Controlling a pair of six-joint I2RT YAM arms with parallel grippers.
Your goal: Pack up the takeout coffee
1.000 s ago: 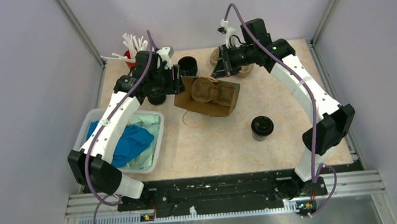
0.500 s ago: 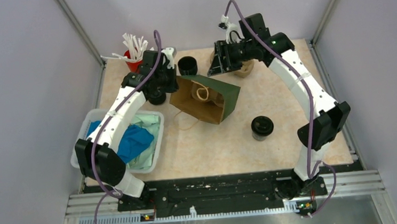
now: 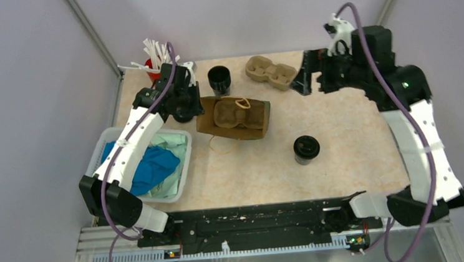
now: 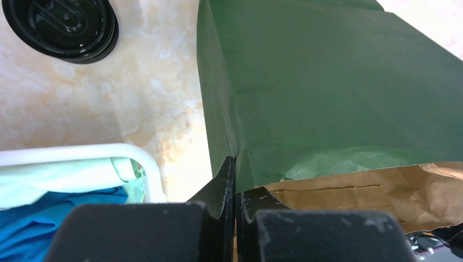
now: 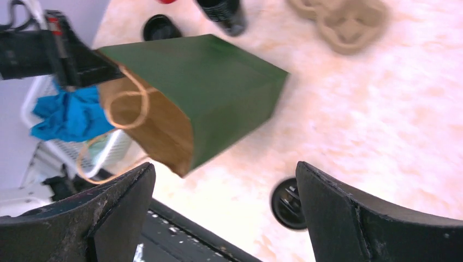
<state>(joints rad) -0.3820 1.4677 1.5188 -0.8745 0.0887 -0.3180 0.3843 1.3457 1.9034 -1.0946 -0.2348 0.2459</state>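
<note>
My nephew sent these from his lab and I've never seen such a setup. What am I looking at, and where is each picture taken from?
Two robot arms are bolted at the near edge of the table: the left arm and the right arm. The wide picture looks down from above and behind them; the other two come from cameras on the wrists. On the table lie a paper bag, a lidded black coffee cup, another black cup, a pulp cup tray, a red cup of white sticks and a bin of cloths. The left arm's jaws are shut on the bag's rim; the right arm's jaws stand open, holding nothing.
</note>
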